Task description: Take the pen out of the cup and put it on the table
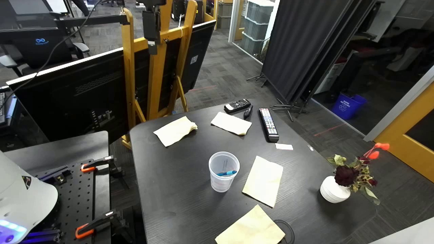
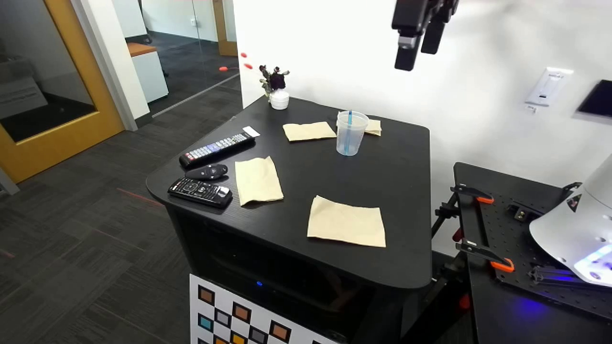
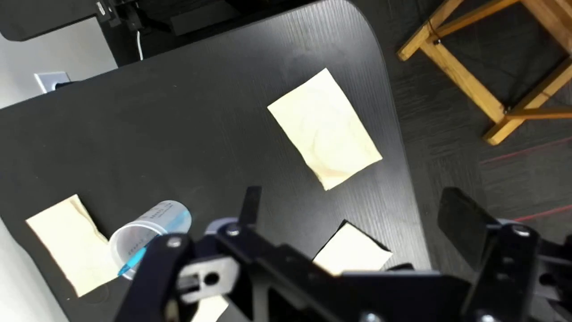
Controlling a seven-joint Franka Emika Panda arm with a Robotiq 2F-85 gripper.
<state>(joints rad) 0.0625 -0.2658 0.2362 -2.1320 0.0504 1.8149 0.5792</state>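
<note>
The translucent cup (image 1: 218,185) stands upright on the dark table (image 1: 176,189); it also shows in an exterior view (image 2: 357,134) and in the wrist view (image 3: 167,214). The blue pen (image 1: 228,173) leans inside the cup, its top end near the rim; it also shows in an exterior view (image 2: 349,122) and in the wrist view (image 3: 136,258). My gripper (image 2: 419,51) is high above the table, apart from the cup. In the wrist view my gripper (image 3: 355,210) is open and empty, fingers wide apart. The cup lies to the left of the fingers there, partly covered by the left one.
Several tan napkins (image 1: 175,130) lie around the cup, one (image 1: 263,181) close beside it. Black remotes (image 1: 268,124) lie near the far edge. A white vase with flowers (image 1: 334,189) stands at a corner. A wooden easel (image 1: 157,67) with a screen stands beside the table.
</note>
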